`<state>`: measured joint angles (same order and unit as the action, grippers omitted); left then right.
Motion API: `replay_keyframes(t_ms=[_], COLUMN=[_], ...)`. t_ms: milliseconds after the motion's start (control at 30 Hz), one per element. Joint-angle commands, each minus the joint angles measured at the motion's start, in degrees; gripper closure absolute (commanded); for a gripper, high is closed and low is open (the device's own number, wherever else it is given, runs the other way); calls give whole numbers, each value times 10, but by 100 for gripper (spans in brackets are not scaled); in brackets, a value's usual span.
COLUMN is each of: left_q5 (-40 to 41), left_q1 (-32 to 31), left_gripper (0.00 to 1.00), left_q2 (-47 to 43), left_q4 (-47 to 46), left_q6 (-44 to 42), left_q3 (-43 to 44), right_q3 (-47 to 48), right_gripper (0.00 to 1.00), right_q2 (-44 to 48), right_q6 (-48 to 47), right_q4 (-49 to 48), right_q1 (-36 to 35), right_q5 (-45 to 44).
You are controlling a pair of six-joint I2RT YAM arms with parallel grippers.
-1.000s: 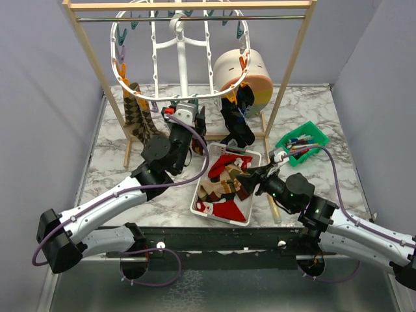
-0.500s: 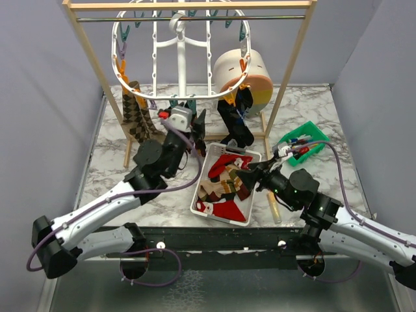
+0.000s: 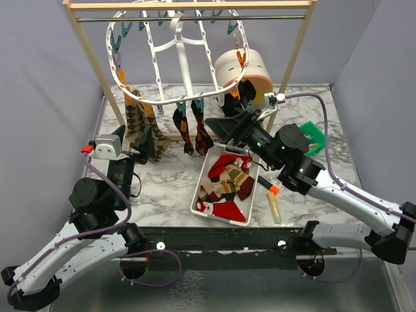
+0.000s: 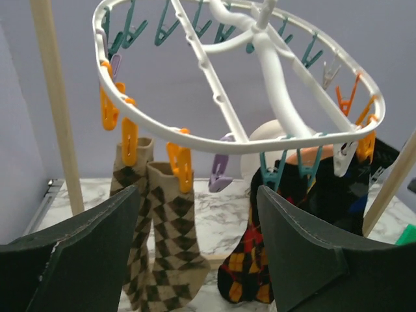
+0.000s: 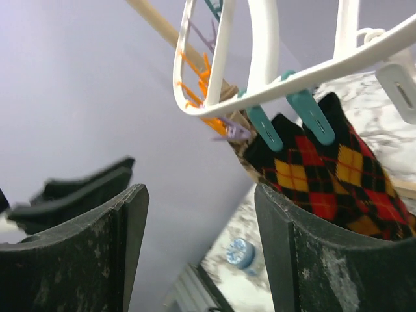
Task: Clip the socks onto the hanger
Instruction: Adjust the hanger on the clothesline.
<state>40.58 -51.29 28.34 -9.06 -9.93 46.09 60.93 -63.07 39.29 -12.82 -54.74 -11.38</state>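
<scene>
From above, the hanger (image 3: 184, 65) is hanging over the table's far edge, carrying tan argyle socks (image 3: 138, 123) and red-and-black argyle socks (image 3: 195, 130). More loose socks (image 3: 224, 179) are waiting in the white bin (image 3: 197, 198) near the near edge.

In the left wrist view, the left gripper (image 4: 198, 192) is gaping wide and empty.

In the right wrist view, the right gripper (image 5: 200, 192) is likewise gaping, gripping nothing.

A clipping step looks finished, so the next move is probably reaching the right gripper up to the hanger's rim, steering clear of the rack posts (image 3: 97, 65).

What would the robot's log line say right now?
left end effector: open, empty | right end effector: open, empty | hanger: brown socks, red-black socks clipped | basket: more socks waiting
</scene>
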Motion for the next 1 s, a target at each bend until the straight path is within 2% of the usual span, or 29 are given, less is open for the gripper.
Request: replay_keyframes(t_ms=[0, 100, 333, 667, 967], left_q5=[42, 51, 67, 42, -31], left_q1=[0, -1, 0, -1, -1], left_gripper=[25, 20, 2, 1, 1], left_q2=[-28, -41, -69, -82, -62], left_q4=[107, 128, 157, 241, 279], left_q6=[-2, -3, 6, 56, 150], left_q3=[-19, -22, -27, -6, -27], right_q3=[36, 46, 74, 118, 117], right_gripper=[27, 27, 27, 35, 53], right_q2=[-81, -126, -199, -259, -268], right_q6=[187, 250, 299, 314, 347], right_q4=[-69, -115, -181, -199, -180], right_q1=[54, 71, 70, 75, 107], right_q5=[101, 140, 161, 131, 123])
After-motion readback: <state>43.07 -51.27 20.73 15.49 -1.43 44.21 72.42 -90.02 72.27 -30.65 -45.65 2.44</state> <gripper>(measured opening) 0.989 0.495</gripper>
